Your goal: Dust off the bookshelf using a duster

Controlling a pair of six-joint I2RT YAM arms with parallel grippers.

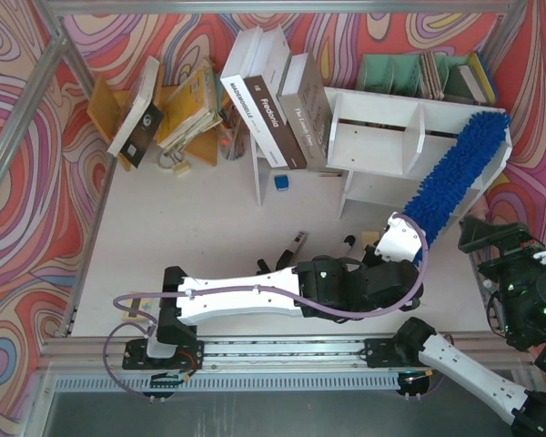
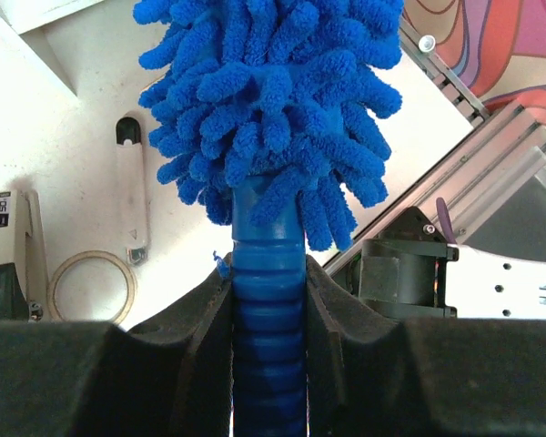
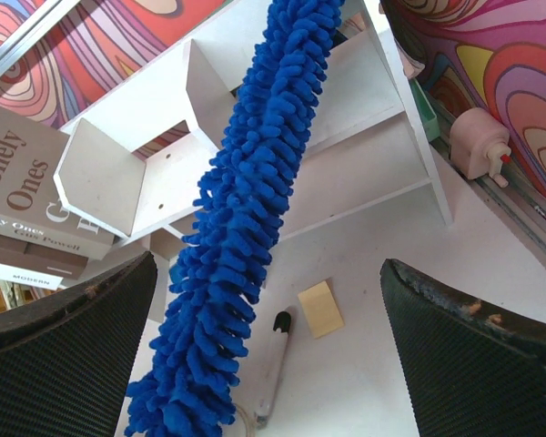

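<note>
The white bookshelf [image 1: 382, 137] stands at the back right of the table, its two compartments facing forward [image 3: 155, 173]. The fluffy blue duster [image 1: 455, 177] slants from my left gripper [image 1: 402, 238] up across the shelf's right compartment, its tip at the shelf's top right corner. In the left wrist view my left gripper [image 2: 268, 300] is shut on the duster's ribbed blue handle, with the shaggy head [image 2: 273, 100] just above. My right gripper [image 1: 491, 238] hovers to the right of the duster. It stands open [image 3: 268, 273] and holds nothing, and the duster [image 3: 246, 228] hangs in front of it.
Large books [image 1: 273, 100] lean against the shelf's left side. A green file rack [image 1: 400, 73] stands behind it and an orange-brown book stand [image 1: 177, 109] at the back left. Below the duster lie a white marker [image 2: 132, 187], a tape roll [image 2: 91, 287] and a yellow pad [image 3: 320, 309].
</note>
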